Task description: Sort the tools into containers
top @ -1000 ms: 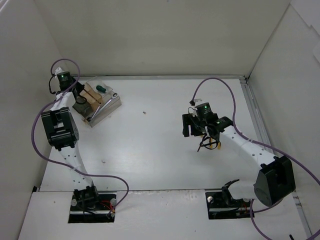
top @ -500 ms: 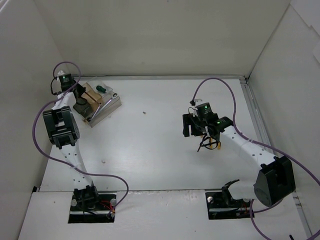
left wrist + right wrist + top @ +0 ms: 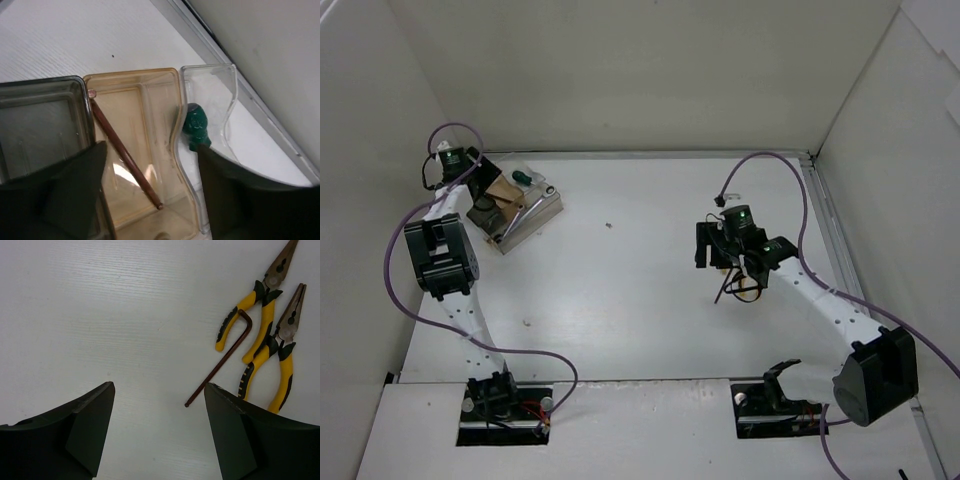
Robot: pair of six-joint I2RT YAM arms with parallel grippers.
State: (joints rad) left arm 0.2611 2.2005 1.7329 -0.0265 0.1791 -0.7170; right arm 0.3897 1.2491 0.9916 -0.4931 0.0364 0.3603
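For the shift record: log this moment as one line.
left gripper open over amber box, brown rod inside | right gripper open above table, empty | pliers, hex key on table

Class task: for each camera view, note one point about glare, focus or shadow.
Left wrist: a white glare patch on the amber box floor beside the brown rod; the near fingers dark and blurred. Right wrist: even light, the pliers sharp, with little shadow. Top external: soft, flat light; those pliers look tiny.
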